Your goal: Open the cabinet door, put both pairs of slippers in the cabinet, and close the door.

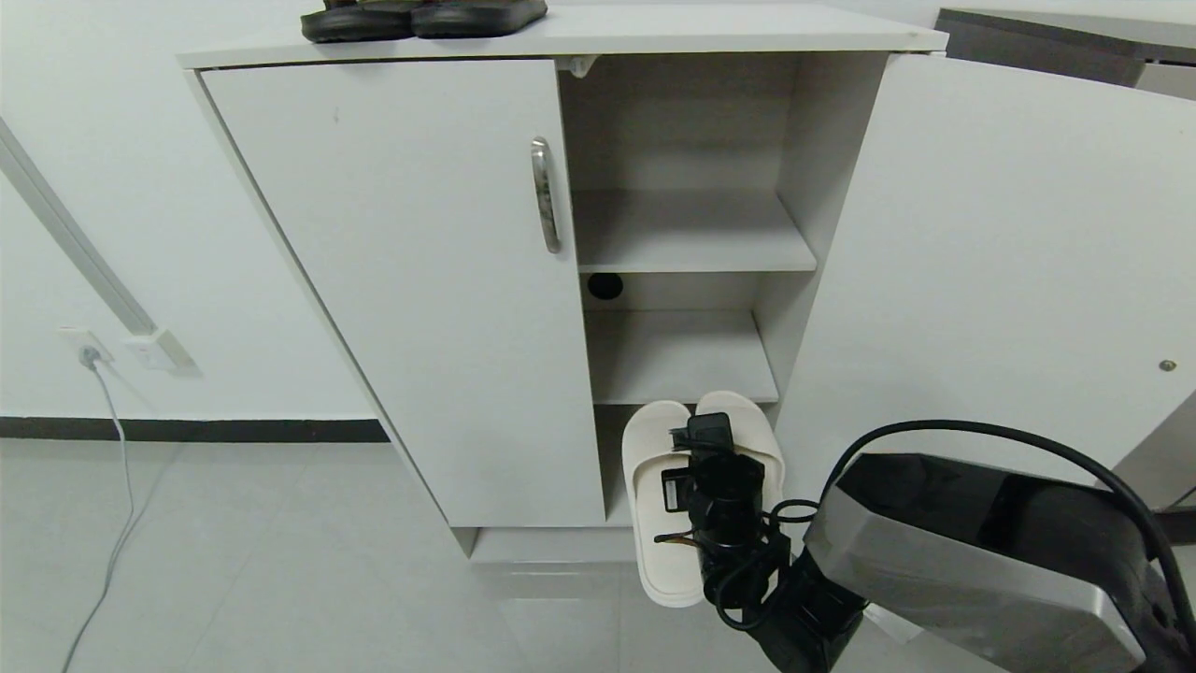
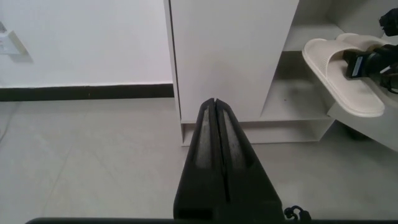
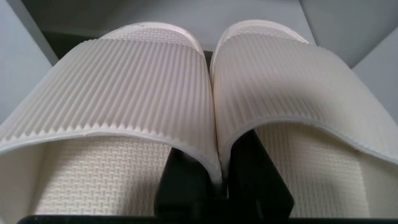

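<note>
Slippers in black [image 1: 425, 19] are lying side by side on the left end of the cabinet [image 1: 710, 39] top, not yet put away. Lower down, the left gripper [image 2: 214, 107] is hovering above the floor [image 2: 93, 155], pointing at the foot of the closed left door [image 1: 402, 280], its fingers [image 2: 204, 143] pressed flat together and carrying nothing. Just right of that door's handle [image 1: 545, 194] the cabinet is standing open, showing two shelves [image 1: 691, 234] and a bottom compartment [image 2: 292, 102]. The white slippers [image 1: 654, 486] are hanging in front of that bottom compartment, toes pointing in, heels sticking out over the floor, not yet resting on any board. The right gripper [image 1: 707, 444] is pinching the pair by the inner edges of the two straps, one finger inside each slipper, so the soles are sitting side by side. The right door [image 1: 981, 262] is standing wide open, close beside the right arm [image 1: 972, 551].

The grip is looking thin to me: only the touching strap edges are being squeezed, so a knock could be twisting one slipper loose. The toes could be catching on the shelf edge above, or on the left door's edge, if the arm is going in too high or too far left. Heels left poking out would be jamming the door on closing, and the arm pulling back could be bumping it
</note>
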